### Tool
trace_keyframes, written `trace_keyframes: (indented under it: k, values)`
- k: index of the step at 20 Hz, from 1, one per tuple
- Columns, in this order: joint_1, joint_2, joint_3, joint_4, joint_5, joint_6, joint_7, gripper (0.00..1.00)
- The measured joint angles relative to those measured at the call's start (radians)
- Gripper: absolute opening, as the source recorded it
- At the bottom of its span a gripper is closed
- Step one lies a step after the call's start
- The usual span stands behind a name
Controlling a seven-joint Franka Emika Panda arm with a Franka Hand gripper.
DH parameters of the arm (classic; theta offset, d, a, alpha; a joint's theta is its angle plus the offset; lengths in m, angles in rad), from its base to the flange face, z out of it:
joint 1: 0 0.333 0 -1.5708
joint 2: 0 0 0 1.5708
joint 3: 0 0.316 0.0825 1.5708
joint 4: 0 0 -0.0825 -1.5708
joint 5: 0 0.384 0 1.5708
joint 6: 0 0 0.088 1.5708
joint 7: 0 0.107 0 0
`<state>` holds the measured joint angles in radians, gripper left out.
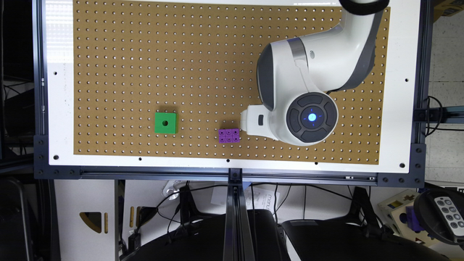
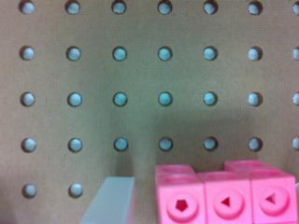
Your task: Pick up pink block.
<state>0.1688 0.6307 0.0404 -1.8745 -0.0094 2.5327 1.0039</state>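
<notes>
Gripper [image 1: 248, 121] sits low over the brown pegboard [image 1: 152, 72], which lies on the white desk [image 1: 59, 108], towards the exterior view's right. In the wrist view one pale, translucent finger [image 2: 110, 201] shows; its partner is out of the picture, so I cannot tell whether the gripper is wide or narrow.

Just beside that finger, with a thin gap between them, the pink block [image 2: 226, 198] lies flat on the pegboard. One long side faces the wrist camera. Three cells stand in a row along it, the one nearest the finger with a five-sided hole and the other two with triangular holes. Behind the first row, a further cell shows only at each end. The block's long axis runs crosswise to the camera's line of sight, leading away from the finger. The block is cut by the picture's bottom edge.

In the exterior view a purple brick [image 1: 229, 135] lies just beside the gripper. A green block [image 1: 165, 123] with a centre hole sits well apart, towards the exterior view's left.
</notes>
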Motion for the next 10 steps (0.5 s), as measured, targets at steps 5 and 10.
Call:
trace_keyframes:
  k: [5, 10]
  values:
    - [0.0, 0.002, 0.0, 0.006, -0.0003, -0.001, 0.0, 1.0]
    - [0.0, 0.021, -0.001, 0.038, -0.0003, -0.001, 0.0, 0.0]
